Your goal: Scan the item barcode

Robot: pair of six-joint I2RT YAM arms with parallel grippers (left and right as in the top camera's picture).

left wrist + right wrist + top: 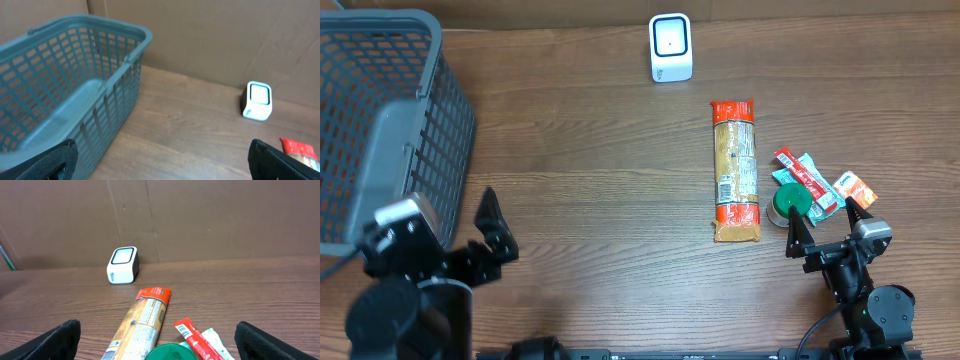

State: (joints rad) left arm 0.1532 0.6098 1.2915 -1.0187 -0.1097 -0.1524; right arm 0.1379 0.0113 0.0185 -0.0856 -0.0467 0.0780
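My right claw (827,228) hung wide apart and empty at the near edge of the table (600,200). My left claw (495,228) was just as wide and empty on the far side, beside the basket (380,110).

The long packet (735,170) lay flat on the table at about 10 o'clock from my right claw, near it. From my left claw it lay well off, between 2 and 3 o'clock, so the right arm was plainly the nearer one. Its long axis ran from 12 to 6 o'clock, with a red band at each end, and my right claw's side-to-side spread stood across its narrow width.

On that same 10 o'clock line sat a green lid (790,203) and some sachets (807,178), crowded just beside the packet's near end. I judged I'd have to reach over them.

The scanner (670,47) stood upright at 11 o'clock from the packet, well apart. I could not tell which face of the packet carried the barcode.
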